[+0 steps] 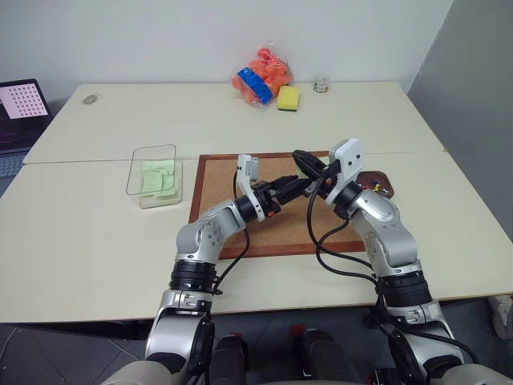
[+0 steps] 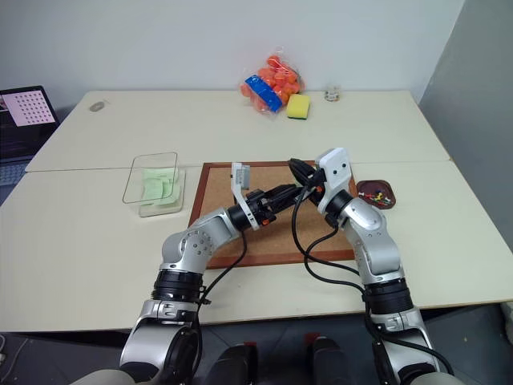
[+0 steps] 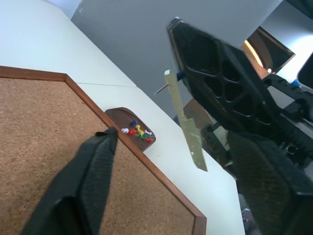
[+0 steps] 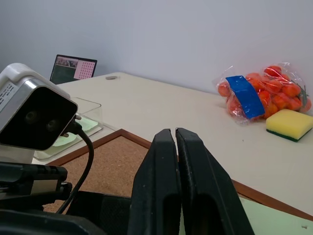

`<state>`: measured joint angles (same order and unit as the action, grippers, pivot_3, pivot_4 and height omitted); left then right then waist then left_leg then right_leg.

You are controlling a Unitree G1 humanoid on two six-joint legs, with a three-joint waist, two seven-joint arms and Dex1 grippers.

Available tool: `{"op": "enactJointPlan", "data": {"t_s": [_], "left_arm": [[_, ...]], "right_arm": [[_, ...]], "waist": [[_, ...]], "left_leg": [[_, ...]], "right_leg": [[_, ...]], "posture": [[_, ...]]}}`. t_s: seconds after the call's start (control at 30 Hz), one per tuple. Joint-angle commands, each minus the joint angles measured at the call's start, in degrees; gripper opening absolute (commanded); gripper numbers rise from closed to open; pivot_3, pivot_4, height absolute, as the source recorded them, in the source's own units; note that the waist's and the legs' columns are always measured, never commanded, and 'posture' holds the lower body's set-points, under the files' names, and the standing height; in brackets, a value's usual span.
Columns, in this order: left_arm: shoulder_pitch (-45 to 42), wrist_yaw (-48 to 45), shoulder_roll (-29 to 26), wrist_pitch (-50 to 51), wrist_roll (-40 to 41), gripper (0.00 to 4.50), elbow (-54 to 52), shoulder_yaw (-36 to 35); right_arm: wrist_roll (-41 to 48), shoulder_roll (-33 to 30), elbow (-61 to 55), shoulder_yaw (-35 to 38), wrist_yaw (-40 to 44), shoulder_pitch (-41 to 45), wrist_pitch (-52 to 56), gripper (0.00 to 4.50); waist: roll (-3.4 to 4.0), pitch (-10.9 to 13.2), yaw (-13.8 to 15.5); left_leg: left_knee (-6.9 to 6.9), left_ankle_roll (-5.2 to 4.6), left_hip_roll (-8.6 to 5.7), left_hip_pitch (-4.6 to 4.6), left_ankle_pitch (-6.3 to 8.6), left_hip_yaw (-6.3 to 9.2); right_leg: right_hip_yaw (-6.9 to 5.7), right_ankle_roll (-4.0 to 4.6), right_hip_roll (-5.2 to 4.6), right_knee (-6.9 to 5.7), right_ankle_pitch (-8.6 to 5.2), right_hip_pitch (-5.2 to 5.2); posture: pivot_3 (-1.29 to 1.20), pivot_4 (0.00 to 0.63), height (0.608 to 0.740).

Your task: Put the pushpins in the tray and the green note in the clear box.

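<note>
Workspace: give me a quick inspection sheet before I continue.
Surface: beige table with a corkboard in the middle.
Job's things: clear box holds green paper; tray holds pushpins; green note in the air with a blue pushpin through it.
Clutter: bag of oranges, yellow sponge.
End effectors: left end effector open around the note; right end effector shut, holding it up.
Cables: black cables loop over the corkboard.
Surroundings: laptop, white wall.

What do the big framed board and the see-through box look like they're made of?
The board looks like cork, speckled matte brown, in a reddish frame that looks like wood. The clear box looks like glossy transparent plastic: pale green notes show through its walls.
</note>
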<state>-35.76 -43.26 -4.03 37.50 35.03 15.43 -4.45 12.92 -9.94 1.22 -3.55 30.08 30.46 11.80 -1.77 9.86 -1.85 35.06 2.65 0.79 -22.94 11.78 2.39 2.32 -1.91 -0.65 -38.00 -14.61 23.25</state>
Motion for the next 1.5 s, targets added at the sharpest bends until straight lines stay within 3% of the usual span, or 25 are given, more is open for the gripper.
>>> {"op": "enactJointPlan", "data": {"t_s": [0.03, 0.47, 0.8, 0.93, 1.13, 1.5], "left_arm": [[-1.2, -0.1, 0.6, -0.5, 1.0, 2.7, -1.9, -0.2], [-1.9, 0.0, 1.0, -0.5, 0.9, 0.03, -1.4, 0.0], [-1.9, 0.8, 1.1, 0.9, 1.9, 0.03, -1.6, -0.8], [-2.6, 6.3, 3.5, 8.2, 8.1, 0.03, -0.6, -5.9], [-2.1, 8.8, 3.6, 13.5, 10.8, 0.03, -0.8, -7.7], [-2.1, 9.7, 2.5, 13.6, 10.7, 0.03, 0.2, -8.3]], "right_arm": [[1.6, 0.6, -3.4, -0.7, 1.3, 0.2, 0.1, 0.0], [2.6, 0.9, -4.6, -2.0, 2.0, 0.0, 0.7, 0.0], [1.0, 0.6, -3.5, -1.1, 0.3, 0.3, -1.1, 0.0], [1.2, 0.1, -4.1, -0.6, -0.2, 0.2, -1.7, 0.0], [1.5, -0.1, -5.6, -0.4, -1.3, -0.4, -1.8, 0.0], [3.1, -0.2, -8.4, 1.0, -3.0, -0.1, 0.2, 0.0]], "waist": [[0.0, 0.0, 0.0], [0.0, 0.0, 0.0], [0.0, 0.0, 0.0], [-0.01, 0.0, 0.0], [-0.01, 0.0, 0.0], [-0.01, 0.0, 0.0]], "left_leg": [[0.0, 0.0, 0.0, 0.0, 0.0, 0.0], [0.0, 0.0, 0.0, 0.0, 0.0, 0.0], [0.0, 0.0, 0.0, 0.0, 0.0, 0.0], [0.0, 0.0, 0.0, 0.0, 0.0, 0.0], [0.0, 0.0, 0.0, 0.0, 0.0, 0.01], [0.0, 0.0, 0.0, 0.0, 0.0, 0.0]], "right_leg": [[0.0, 0.0, 0.0, 0.0, 0.0, 0.0], [0.0, -0.04, 0.0, 0.01, -0.02, 0.0], [0.0, -0.04, 0.0, 0.01, -0.02, 0.0], [0.0, -0.05, 0.0, 0.01, -0.03, 0.0], [0.0, -0.06, 0.0, 0.01, -0.03, 0.0], [0.0, -0.05, 0.0, 0.02, -0.03, 0.0]], "posture": [[0.0, 0.15, 0.74], [0.0, 0.15, 0.74], [0.0, 0.15, 0.74], [0.0, 0.15, 0.74], [0.0, 0.15, 0.74], [0.0, 0.15, 0.74]]}}
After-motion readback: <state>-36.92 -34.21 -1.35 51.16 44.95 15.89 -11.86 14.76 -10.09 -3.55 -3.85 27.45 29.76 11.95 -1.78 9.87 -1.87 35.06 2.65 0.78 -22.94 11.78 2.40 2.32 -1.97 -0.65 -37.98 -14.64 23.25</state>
